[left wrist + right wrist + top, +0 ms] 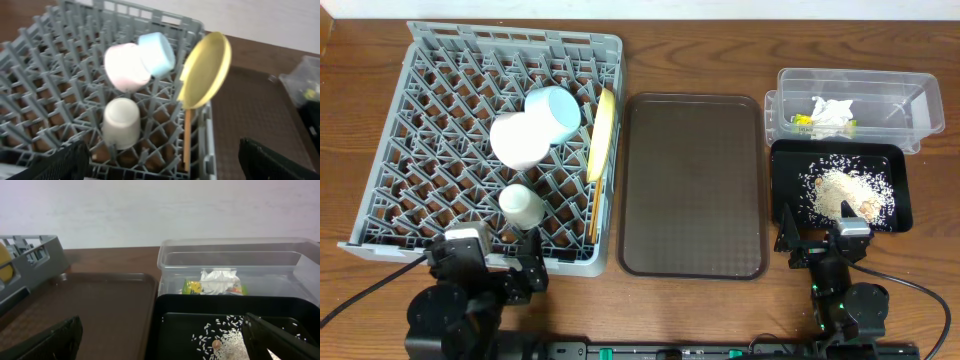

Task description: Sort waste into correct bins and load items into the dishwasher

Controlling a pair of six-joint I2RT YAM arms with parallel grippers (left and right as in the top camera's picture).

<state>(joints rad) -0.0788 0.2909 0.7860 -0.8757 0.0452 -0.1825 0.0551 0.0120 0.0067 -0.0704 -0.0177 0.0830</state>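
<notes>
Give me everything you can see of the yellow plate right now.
Round, plain yellow and smooth, plastic-looking, the yellow plate stands on edge, leaning, between pegs along the right side of the grey dish rack. Wooden chopsticks stick out from under its lower edge. The light blue bowl lies just beside it; contact is unclear. Nothing is gripping it.
</notes>
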